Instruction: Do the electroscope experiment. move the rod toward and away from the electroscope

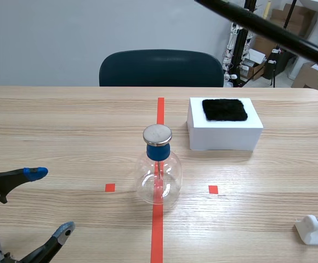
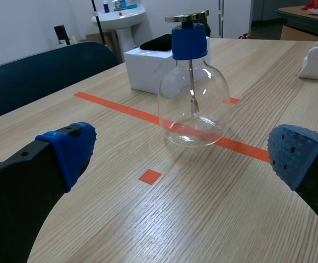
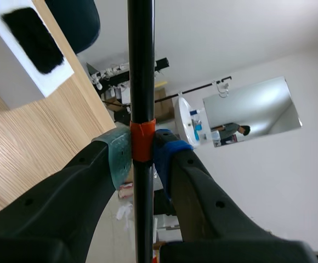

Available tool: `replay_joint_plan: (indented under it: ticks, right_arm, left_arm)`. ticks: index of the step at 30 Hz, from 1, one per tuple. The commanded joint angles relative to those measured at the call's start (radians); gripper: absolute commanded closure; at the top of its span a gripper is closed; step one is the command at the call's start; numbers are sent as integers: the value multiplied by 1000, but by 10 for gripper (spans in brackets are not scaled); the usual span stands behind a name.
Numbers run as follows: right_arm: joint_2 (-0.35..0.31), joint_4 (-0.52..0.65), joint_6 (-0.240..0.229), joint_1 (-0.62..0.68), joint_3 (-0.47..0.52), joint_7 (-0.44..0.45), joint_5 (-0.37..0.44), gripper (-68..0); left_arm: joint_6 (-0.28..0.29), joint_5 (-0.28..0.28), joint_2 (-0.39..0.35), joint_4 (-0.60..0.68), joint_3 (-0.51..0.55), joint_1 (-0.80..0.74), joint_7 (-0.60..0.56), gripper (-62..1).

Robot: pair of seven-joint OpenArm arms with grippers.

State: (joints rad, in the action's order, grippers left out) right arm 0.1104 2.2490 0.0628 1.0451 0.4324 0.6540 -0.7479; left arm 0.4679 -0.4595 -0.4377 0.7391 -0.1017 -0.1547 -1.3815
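Black rod [image 3: 141,66] banded orange; electroscope [image 1: 159,169] cap blue.

Your scene view faces across the counter [image 1: 66,120] from the robot's side; your low left wrist view shares its electroscope [image 1: 158,172] and white box [image 1: 223,134], closer; your right wrist view tilts upward, box included

Upright glass electroscope [image 1: 158,170]; black rod [image 1: 268,32], perhaps aslant.

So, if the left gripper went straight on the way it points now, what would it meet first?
Probably the clear glass flask electroscope with a blue stopper, standing on the table straight ahead of the open left gripper. How far off it stands is unclear.
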Motion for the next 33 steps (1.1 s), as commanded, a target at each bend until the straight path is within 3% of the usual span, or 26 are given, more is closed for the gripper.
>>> replay_joint_plan:
  ticks: [1,33]
  right_arm:
    - [-2,7,10,8,-7,7,-5,3]
    - [-2,-2,11,22,-28,11,-27,3]
  left_arm:
    - [-2,14,-9,10,12,5,-16,-623]
    - [-2,14,-9,10,12,5,-17,-623]
